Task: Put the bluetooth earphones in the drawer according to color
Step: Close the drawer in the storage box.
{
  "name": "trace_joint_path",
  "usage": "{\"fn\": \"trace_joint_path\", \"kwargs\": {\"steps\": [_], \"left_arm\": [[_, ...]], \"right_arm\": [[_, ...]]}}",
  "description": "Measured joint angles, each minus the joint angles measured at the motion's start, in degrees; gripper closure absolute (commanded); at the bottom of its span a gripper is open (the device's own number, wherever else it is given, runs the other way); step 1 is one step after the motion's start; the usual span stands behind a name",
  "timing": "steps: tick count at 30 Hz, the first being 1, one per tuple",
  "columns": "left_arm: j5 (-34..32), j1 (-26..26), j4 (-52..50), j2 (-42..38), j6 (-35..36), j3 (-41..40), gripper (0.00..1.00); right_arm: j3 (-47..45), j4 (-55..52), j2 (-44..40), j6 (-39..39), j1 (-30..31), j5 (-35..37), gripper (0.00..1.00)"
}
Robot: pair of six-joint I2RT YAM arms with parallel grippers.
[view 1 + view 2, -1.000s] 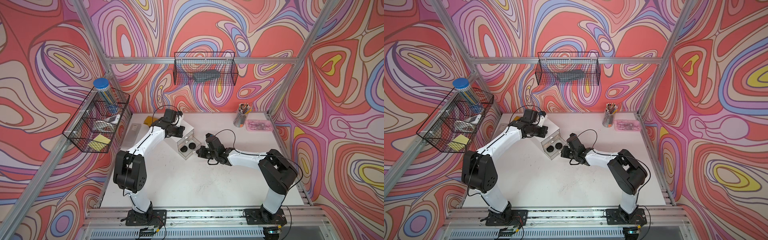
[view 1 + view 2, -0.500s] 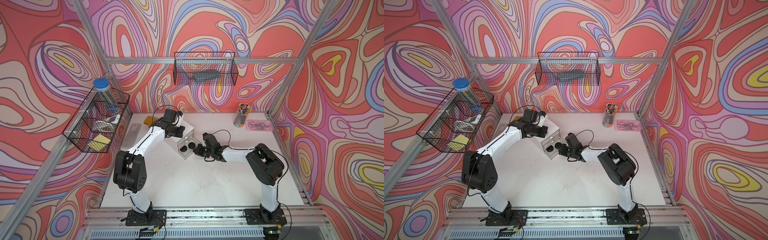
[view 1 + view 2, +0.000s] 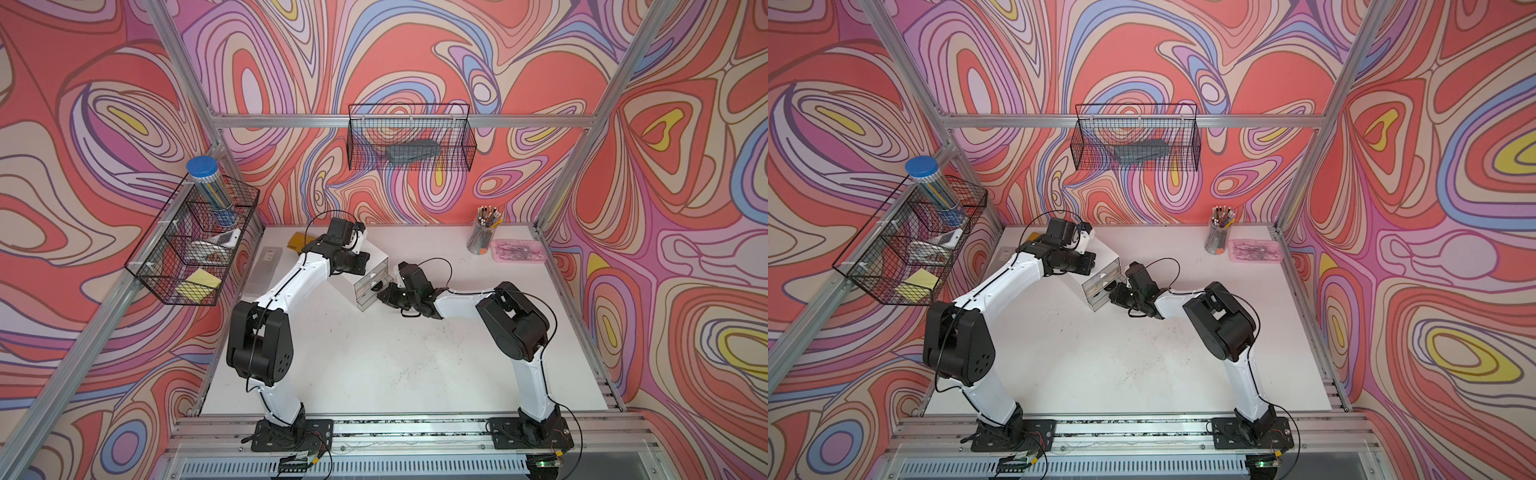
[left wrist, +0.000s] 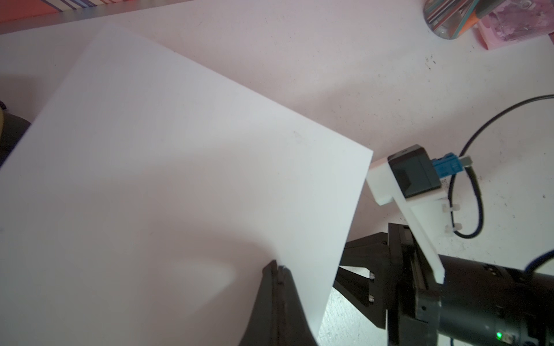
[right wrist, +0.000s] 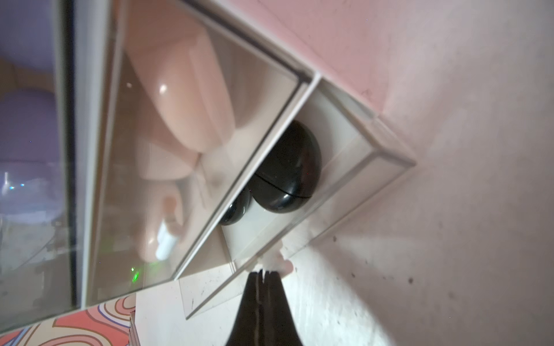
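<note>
The drawer cabinet (image 3: 377, 258) (image 3: 1108, 258), a small white cube, stands at mid-table. Its lowest clear drawer (image 5: 353, 191) sticks out a little and holds two glossy black earphones (image 5: 287, 167) (image 5: 236, 209). Pale pink earphones (image 5: 186, 99) show through the drawer above, and lilac ones (image 5: 27, 119) blur beyond. My right gripper (image 5: 263, 274) (image 3: 384, 296) is shut, with its tips against that drawer's small white handle (image 5: 275, 259). My left gripper (image 4: 277, 266) (image 3: 366, 261) is shut too and rests on the cabinet's white top (image 4: 180, 164) near its front edge.
A pencil cup (image 3: 482, 237) and a shallow pink tray (image 3: 519, 251) stand at the back right. A frosted flat box (image 3: 264, 272) and a yellow item (image 3: 297, 241) lie left of the cabinet. Wire baskets (image 3: 191, 245) (image 3: 409, 143) hang on the left and back walls.
My right gripper has moved left against the lowest drawer, which has slid most of the way into the cabinet with the black earphones. The left arm has stayed on the cabinet.
</note>
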Motion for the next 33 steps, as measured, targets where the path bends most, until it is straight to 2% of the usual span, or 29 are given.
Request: {"fn": "trace_joint_path", "kwargs": {"steps": [33], "left_arm": [[0.00, 0.00, 0.00, 0.00, 0.00, 0.00, 1.00]], "right_arm": [[4.68, 2.60, 4.42, 2.49, -0.94, -4.15, 1.00]]}}
